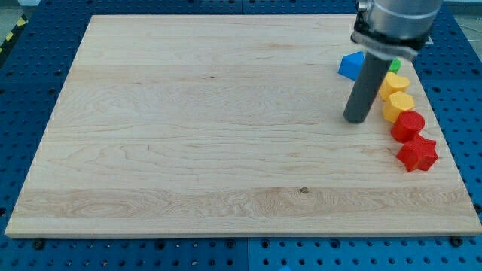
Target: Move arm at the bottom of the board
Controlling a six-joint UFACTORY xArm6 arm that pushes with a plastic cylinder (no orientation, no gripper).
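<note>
Nearest the lens: pale wooden board (pixel 226 150), lower strip bare, destination for tip (pixel 355 120), now upper right of frame. No pincer fitted, nothing held. Risk: red star-shaped block (pixel 416 153) and red rounded block (pixel 409 125) just right of tip; any rightward drift on descent would clip and scatter them.

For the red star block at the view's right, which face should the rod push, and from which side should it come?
No gripping is possible, only pushing. The red star block is the lowest of the row, just below the red block. Probably bring my tip to its right-edge side and push toward the view's left, over the bare board.
</note>
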